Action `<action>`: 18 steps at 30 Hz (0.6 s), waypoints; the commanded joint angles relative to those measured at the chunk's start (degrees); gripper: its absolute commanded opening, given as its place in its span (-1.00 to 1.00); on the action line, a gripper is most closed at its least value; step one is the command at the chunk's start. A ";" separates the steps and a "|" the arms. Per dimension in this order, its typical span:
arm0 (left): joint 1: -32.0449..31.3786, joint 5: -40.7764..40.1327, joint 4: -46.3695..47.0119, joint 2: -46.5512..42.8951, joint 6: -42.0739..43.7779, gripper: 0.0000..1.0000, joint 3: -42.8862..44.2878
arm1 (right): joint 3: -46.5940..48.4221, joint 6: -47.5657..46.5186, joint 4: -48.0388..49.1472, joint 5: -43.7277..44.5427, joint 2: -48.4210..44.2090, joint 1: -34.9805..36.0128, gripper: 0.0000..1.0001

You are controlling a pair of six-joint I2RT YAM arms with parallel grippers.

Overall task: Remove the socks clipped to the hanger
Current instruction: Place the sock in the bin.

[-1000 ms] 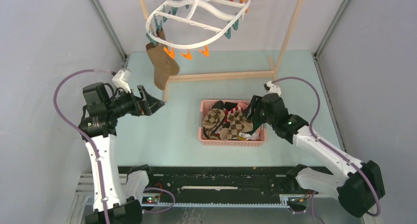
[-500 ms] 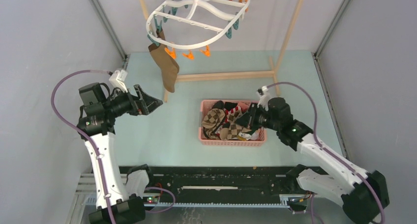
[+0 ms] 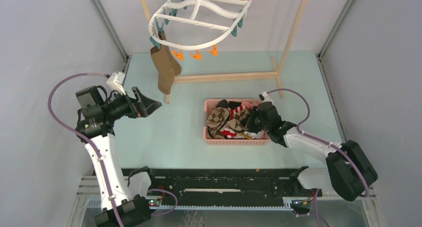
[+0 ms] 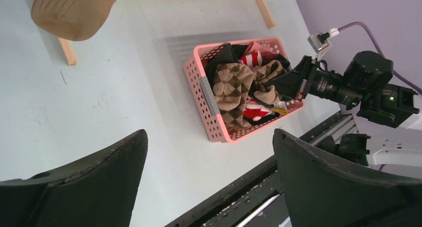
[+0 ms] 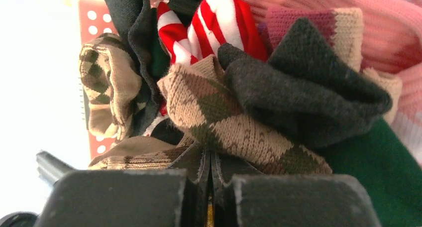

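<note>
The hanger (image 3: pixel 199 18) hangs high at the back of the top view, a white oval ring tilted on the wooden rack (image 3: pixel 224 77). One tan-brown sock (image 3: pixel 164 70) is clipped at its near left edge by a teal clothespin (image 3: pixel 157 42) and hangs straight down. Orange clothespins (image 3: pixel 196 55) dangle bare along the near rim. In your left wrist view the toe of that sock (image 4: pixel 69 10) shows at the upper left corner.

The other socks (image 3: pixel 226 120) lie heaped in the pink basket (image 3: pixel 234 141) in the middle of the table (image 3: pixel 184 132): argyle, red-and-white striped, black, pink and dark green.

Your right arm lies low, its forearm running from the right side of the table to the basket's right end. The right gripper (image 3: pixel 251 121) points left into the heap. In its wrist view the right gripper (image 5: pixel 209 162) has its fingers drawn together with no gap, the tips pressed against an argyle sock (image 5: pixel 234 132). You cannot tell whether any fabric is caught between them.

Your left arm stands upright from its base, elbow high, the wrist turned right. The left gripper (image 3: pixel 152 105) hangs in the air below and to the left of the hanging sock, well apart from it. Its fingers are spread wide, and through its camera nothing lies between them but bare table and the basket (image 4: pixel 199 87) beyond.
</note>
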 commanded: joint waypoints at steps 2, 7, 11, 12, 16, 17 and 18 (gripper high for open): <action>0.64 1.61 -0.52 -0.50 2.99 1.00 3.12 | 0.84 -5.67 -1.18 19.10 -1.20 4.50 -1.00; 0.71 1.98 -0.49 -0.24 2.85 1.00 2.97 | 1.02 -6.68 -2.31 21.04 -10.78 7.94 -0.81; 0.76 2.30 -0.45 -0.02 2.54 1.00 3.43 | 5.40 -5.74 -5.39 15.59 -16.76 7.51 -0.65; 0.79 2.45 -0.42 0.01 2.43 1.00 3.56 | 6.37 -5.35 -5.85 13.10 -16.94 7.17 -0.63; 0.82 2.68 -0.06 -0.22 1.87 1.00 3.88 | 5.84 -3.46 -3.80 -1.36 -15.73 5.39 -0.63; 0.76 2.75 -0.10 -0.35 1.80 1.00 3.94 | 4.12 -2.98 -0.15 -6.29 -15.16 4.71 -0.66; 0.78 2.81 -0.06 -0.48 1.89 1.00 3.95 | 2.19 -1.98 4.73 -10.53 -14.84 3.98 -0.68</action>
